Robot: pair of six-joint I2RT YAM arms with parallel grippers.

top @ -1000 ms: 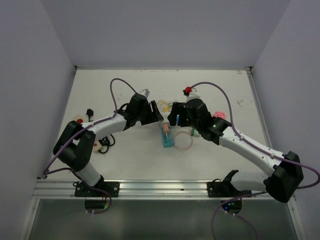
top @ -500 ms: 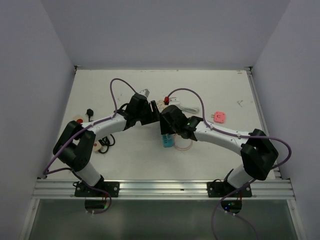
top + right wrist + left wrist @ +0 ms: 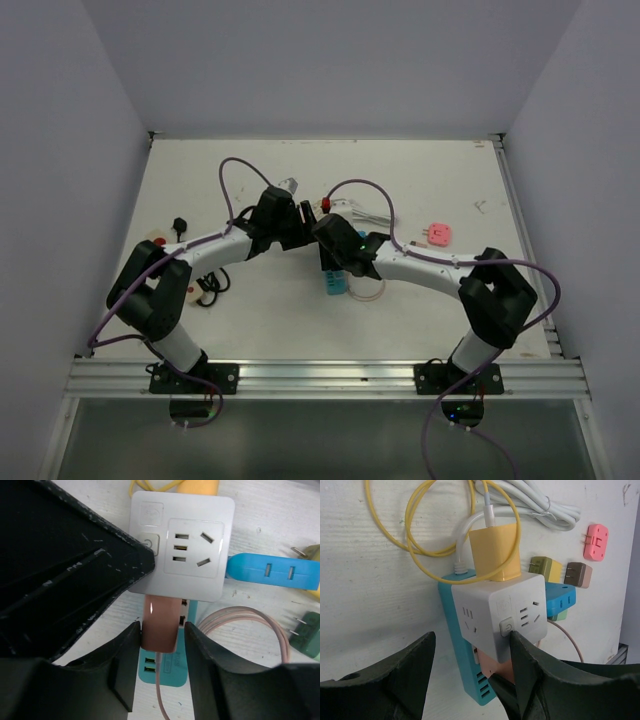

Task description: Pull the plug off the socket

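Observation:
A white cube socket (image 3: 495, 610) sits on a teal power strip (image 3: 467, 675) at mid-table (image 3: 335, 283). A yellow plug (image 3: 495, 552) is in its far side, a blue plug (image 3: 272, 572) in one side, and a pinkish-brown plug (image 3: 160, 622) with a pink cable in its near side. My left gripper (image 3: 470, 636) is open and straddles the cube, with one fingertip (image 3: 520, 650) touching it by the power button. My right gripper (image 3: 161, 630) is open, its fingers close on both sides of the pinkish-brown plug, with a thin gap on the right.
A yellow cable (image 3: 415, 535) and a bundled white cable (image 3: 535, 505) lie beyond the cube. Olive (image 3: 546, 568), brown (image 3: 578, 574) and pink (image 3: 438, 234) adapters lie to the right. A black plug (image 3: 180, 224) and black cable (image 3: 210, 285) lie at the left.
My right arm swung left from the right side of the strip, and its gripper now sits over the near side of the cube. The left arm has not moved.

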